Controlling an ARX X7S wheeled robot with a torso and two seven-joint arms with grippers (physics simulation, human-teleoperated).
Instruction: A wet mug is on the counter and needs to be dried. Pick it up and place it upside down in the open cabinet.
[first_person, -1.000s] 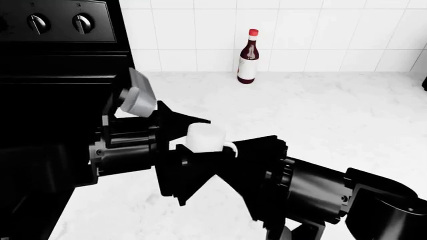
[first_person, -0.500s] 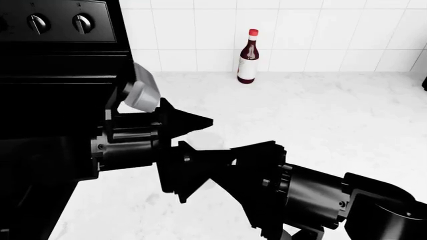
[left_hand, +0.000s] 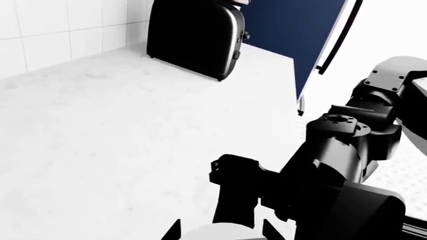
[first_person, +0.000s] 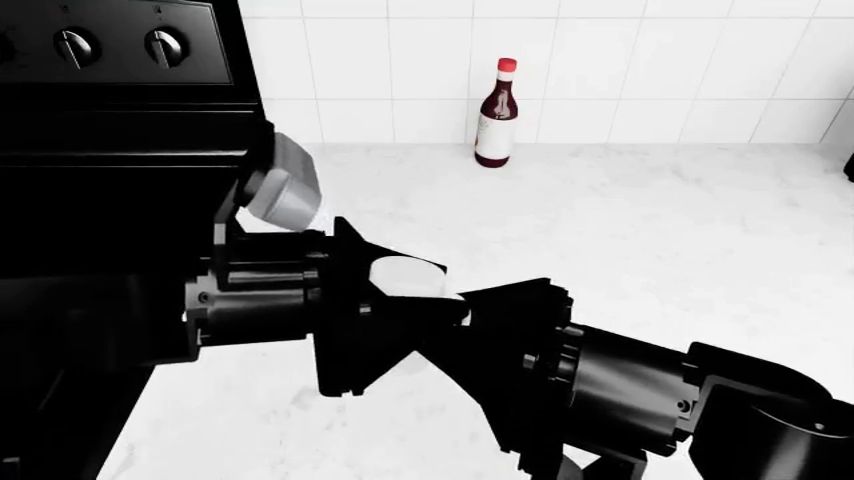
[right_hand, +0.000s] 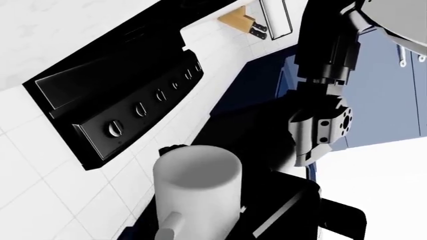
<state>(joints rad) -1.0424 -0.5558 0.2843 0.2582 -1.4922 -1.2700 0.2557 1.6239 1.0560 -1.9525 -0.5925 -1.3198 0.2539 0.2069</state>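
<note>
The mug (first_person: 404, 275) is back in sight in the head view. Half a second ago it was hidden behind the two meeting arms, and a second ago it stood upright there with its loop handle pointing toward your right arm. Now it shows as a tilted white oval, so it has been turned partway while held in the air. That turn is what the task needs, since the mug must go into the cabinet mouth down.

It is clear of the surface (first_person: 641, 230), over its front left part and close to the black stove (first_person: 120, 150). It is well apart from the red-capped bottle (first_person: 497, 110) at the tiled wall.

In the left wrist view, your left gripper (left_hand: 221, 227) has a dark fingertip on either side of the mug's white rim, right against it, so it appears to be closed on the mug. The right gripper (first_person: 461, 305) is pressed in from the other side, touching or nearly touching the mug. Its own wrist view shows the mug's handle and closed base facing the camera and a dark gripper part right against the mug, but you cannot tell whether it is clamped or released.

I read this as a hand-over or regrasp in progress, with the flip started and not finished. Before you separate the arms, confirm which gripper carries the weight, because the mug could drop to the surface if both let go. The placing has not begun, and the navy door (left_hand: 320, 40) in the left wrist view lies well away from the mug.
</note>
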